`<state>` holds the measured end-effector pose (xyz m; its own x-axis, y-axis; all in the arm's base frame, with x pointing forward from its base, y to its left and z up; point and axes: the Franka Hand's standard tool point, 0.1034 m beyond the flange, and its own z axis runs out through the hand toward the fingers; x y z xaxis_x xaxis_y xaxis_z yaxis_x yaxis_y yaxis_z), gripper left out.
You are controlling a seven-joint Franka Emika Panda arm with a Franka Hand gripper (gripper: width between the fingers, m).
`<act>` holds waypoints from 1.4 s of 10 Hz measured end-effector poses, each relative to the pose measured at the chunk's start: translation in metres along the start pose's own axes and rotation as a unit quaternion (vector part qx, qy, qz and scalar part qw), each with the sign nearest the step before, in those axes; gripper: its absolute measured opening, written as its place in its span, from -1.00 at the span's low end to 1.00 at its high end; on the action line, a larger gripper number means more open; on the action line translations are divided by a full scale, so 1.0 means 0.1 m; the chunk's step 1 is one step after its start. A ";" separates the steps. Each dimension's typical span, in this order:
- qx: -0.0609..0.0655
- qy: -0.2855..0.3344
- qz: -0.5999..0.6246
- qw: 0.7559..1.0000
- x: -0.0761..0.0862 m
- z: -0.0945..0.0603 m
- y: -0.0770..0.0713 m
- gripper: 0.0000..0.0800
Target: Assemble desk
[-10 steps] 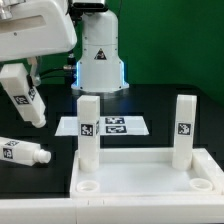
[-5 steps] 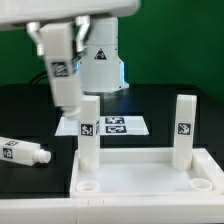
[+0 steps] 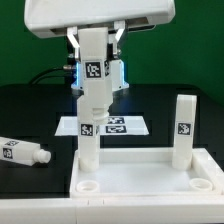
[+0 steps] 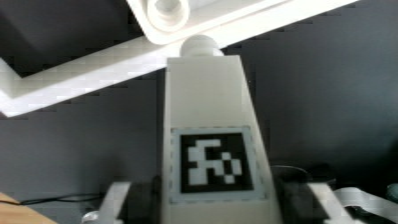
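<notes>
My gripper (image 3: 95,42) is shut on a white square-section leg (image 3: 93,72) and holds it upright with its marker tag facing the camera. In the exterior view the held leg hangs in front of a leg (image 3: 88,135) standing at the far left corner of the white tray-like tabletop (image 3: 145,180). Another leg (image 3: 183,130) stands at the far right corner. In the wrist view the held leg (image 4: 214,110) fills the space between the gripper's (image 4: 217,205) fingers (image 4: 121,200). Its peg end points at a round corner socket (image 4: 173,12) of the tabletop (image 4: 80,80).
A loose leg (image 3: 22,152) lies on the black table at the exterior view's left. The marker board (image 3: 118,126) lies behind the tabletop. The robot base (image 3: 100,65) stands at the back. Two near sockets (image 3: 88,186) (image 3: 205,184) hold nothing.
The gripper has carried the leg from the exterior view's left toward the right. It has turned the leg from tilted to upright, and it now hangs over the tabletop's left side.
</notes>
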<state>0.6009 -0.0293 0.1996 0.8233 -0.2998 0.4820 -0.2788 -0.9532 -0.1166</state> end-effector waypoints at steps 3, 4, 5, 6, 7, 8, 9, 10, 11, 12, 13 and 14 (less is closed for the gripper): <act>0.011 -0.008 -0.075 0.997 0.04 0.24 -0.60 -0.29; 0.015 -0.011 -0.084 0.996 -0.02 0.31 -0.80 -0.29; 0.015 -0.010 -0.087 0.996 -0.02 0.30 -0.77 -0.29; 0.013 -0.010 -0.084 0.996 -0.01 0.30 -0.74 -0.29; 0.014 -0.011 -0.086 0.996 -0.02 0.31 -0.75 -0.29; 0.014 -0.011 -0.085 0.996 -0.02 0.31 -0.75 -0.29; 0.014 -0.012 -0.086 0.996 -0.03 0.32 -0.76 -0.29; 0.015 -0.009 -0.093 0.996 -0.09 0.36 -0.92 -0.29; 0.017 -0.014 -0.082 0.996 -0.16 0.44 -1.08 -0.29; 0.015 -0.013 -0.074 0.997 -0.16 0.52 -1.08 -0.29; 0.014 -0.013 -0.074 0.997 -0.17 0.53 -1.06 -0.29; 0.014 -0.014 -0.074 0.997 -0.17 0.53 -1.07 -0.29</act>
<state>0.6429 0.0755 0.1574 0.8678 -0.1556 0.4719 -0.1389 -0.9878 -0.0703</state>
